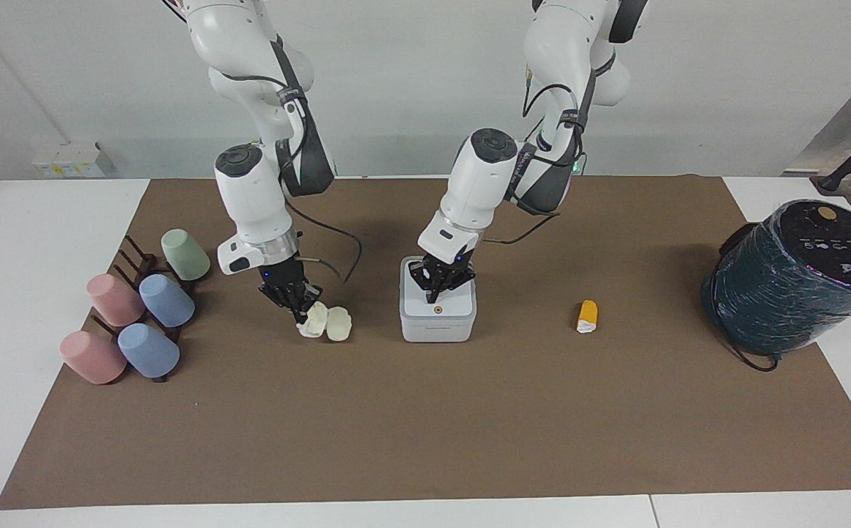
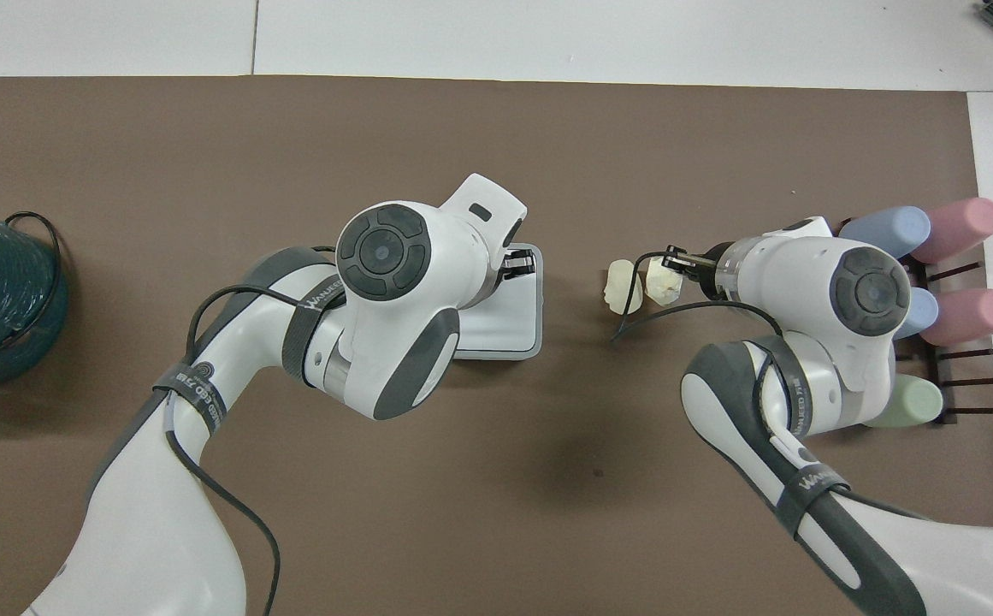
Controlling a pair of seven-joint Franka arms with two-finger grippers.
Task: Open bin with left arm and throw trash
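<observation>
The white square bin [image 1: 437, 317] stands mid-mat with its lid down and its round brownish button [image 1: 437, 309] facing away from the robots. My left gripper [image 1: 434, 291] is shut and points down, its tip just over the lid near the button; in the overhead view the left gripper [image 2: 520, 264] covers part of the bin [image 2: 509, 321]. My right gripper [image 1: 302, 306] is shut on a cream-white lump [image 1: 315, 321], held low against the second lump [image 1: 339, 324]. Both lumps [image 2: 660, 281] [image 2: 623, 287] show from overhead. The orange-and-white piece [image 1: 587, 315] lies toward the left arm's end.
Several pastel cups [image 1: 135, 315] lie on a dark rack [image 2: 945, 376] at the right arm's end. A big dark teal cylinder [image 1: 799, 275] with a black cable stands at the left arm's end. A brown mat [image 1: 425, 425] covers the table.
</observation>
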